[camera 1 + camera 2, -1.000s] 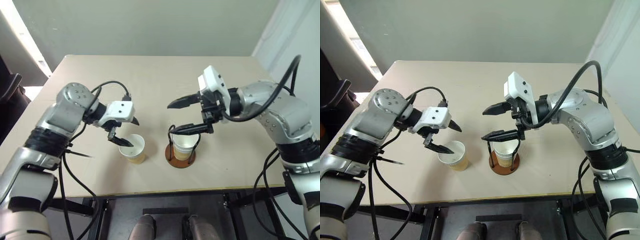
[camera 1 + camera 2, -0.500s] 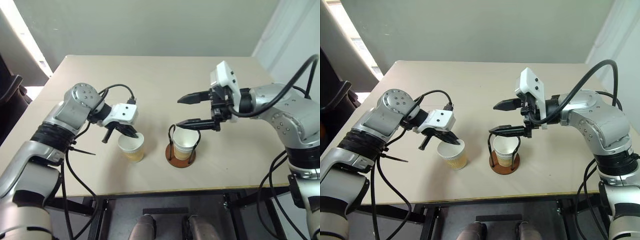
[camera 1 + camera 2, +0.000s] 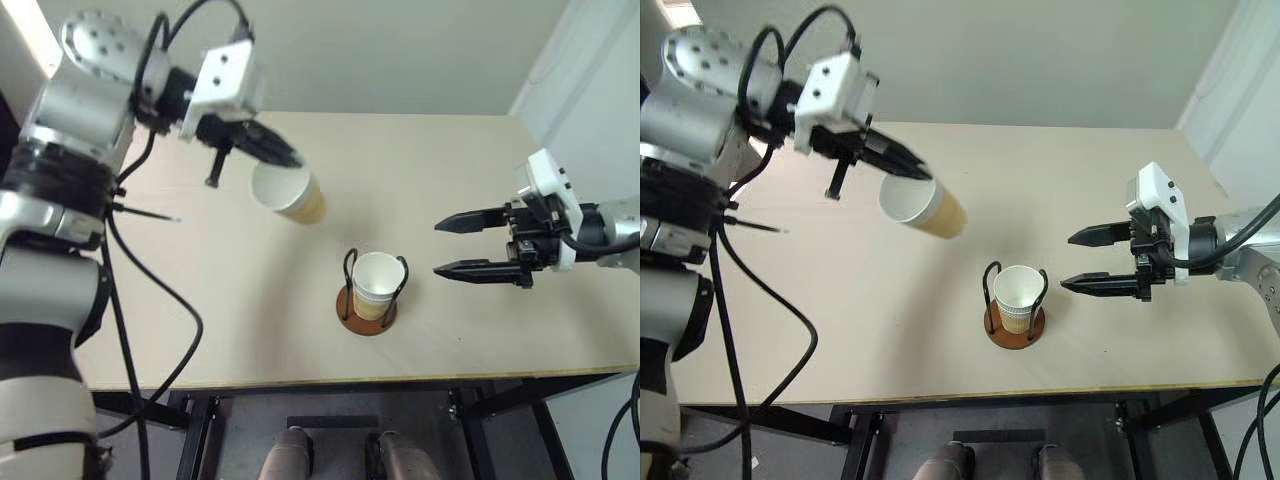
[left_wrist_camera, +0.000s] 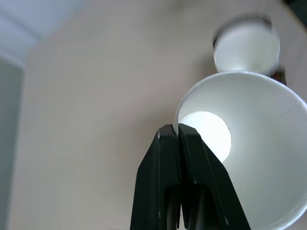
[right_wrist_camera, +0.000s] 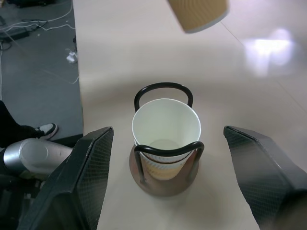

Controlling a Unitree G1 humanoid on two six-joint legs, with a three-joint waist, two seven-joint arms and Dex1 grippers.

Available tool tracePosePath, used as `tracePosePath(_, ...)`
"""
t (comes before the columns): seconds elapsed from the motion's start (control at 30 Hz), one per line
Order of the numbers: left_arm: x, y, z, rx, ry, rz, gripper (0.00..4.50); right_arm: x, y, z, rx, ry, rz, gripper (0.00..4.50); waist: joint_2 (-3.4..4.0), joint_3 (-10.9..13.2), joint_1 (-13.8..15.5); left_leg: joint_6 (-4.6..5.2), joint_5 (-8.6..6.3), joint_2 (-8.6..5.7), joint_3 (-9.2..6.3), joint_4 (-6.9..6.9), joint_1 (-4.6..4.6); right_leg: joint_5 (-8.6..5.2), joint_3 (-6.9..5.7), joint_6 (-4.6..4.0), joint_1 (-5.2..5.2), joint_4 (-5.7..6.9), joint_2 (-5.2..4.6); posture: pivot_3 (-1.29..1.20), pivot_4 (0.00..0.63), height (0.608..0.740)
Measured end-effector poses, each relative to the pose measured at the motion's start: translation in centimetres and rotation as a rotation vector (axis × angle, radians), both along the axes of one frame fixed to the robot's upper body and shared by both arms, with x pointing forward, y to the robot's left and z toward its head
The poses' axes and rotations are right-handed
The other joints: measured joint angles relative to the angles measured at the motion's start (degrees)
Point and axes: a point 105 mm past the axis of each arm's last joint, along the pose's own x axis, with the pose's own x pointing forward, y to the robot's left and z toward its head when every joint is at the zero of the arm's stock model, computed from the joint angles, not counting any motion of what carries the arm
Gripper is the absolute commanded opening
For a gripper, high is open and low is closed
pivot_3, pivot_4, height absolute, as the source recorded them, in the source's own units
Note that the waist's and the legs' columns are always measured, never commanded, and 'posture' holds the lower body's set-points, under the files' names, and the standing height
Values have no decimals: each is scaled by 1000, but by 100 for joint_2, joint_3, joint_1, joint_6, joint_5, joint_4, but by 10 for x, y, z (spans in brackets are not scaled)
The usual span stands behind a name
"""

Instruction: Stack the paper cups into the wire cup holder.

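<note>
Left wrist view shows the left gripper (image 4: pixel 178 139) pinching a cup's (image 4: pixel 249 143) rim; right gripper (image 3: pixel 440 247) gapes, empty.

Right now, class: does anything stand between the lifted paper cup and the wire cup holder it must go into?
Nothing visible does. The left hand holds the lifted paper cup above bare table. The wire cup holder already has a cup in it, mouth open. The right hand stands open beside it, apart.

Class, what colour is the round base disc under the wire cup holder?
Reddish-brown; the round base disc shows best in the right wrist view.
</note>
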Motion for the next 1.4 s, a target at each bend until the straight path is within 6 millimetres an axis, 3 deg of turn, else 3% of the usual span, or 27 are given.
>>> tracePosePath(0.1,-6,-25,-2,8,28,-96,34,-5,1,0,-1,3,27,3819,6,3,7,17,-5,0,25,10,1,2,14,24,4,-2,-5,0,150,740)
tracePosePath(0.23,-10,-53,-18,52,97,-188,34,-20,3,-5,-30,24,67,3819,8,5,15,31,-16,-1,52,26,-4,-5,24,50,8,-9,-7,0,150,740)
tracePosePath(0.47,-16,-78,-23,64,125,-277,34,-23,-12,-2,-47,9,-24,3819,17,8,52,24,-29,1,59,101,-41,-19,33,92,6,-11,-9,0,150,740)
tracePosePath(0.6,-18,-88,-27,68,134,-314,34,-29,-13,-2,-47,7,-33,3819,18,8,64,70,-64,-6,73,113,-42,-23,41,108,8,-13,-9,0,150,740)
tracePosePath(1.0,-18,-99,-49,145,150,-351,34,-44,-20,3,-59,-13,-103,3819,19,9,120,75,-74,-44,78,155,-44,-39,65,157,23,-2,-23,0,150,740)
tracePosePath(1.4,-17,-106,-63,211,137,-364,34,-45,-21,1,-51,-16,-138,3819,26,7,135,113,-102,-85,93,198,-45,-48,107,212,37,-2,-59,0,150,740)
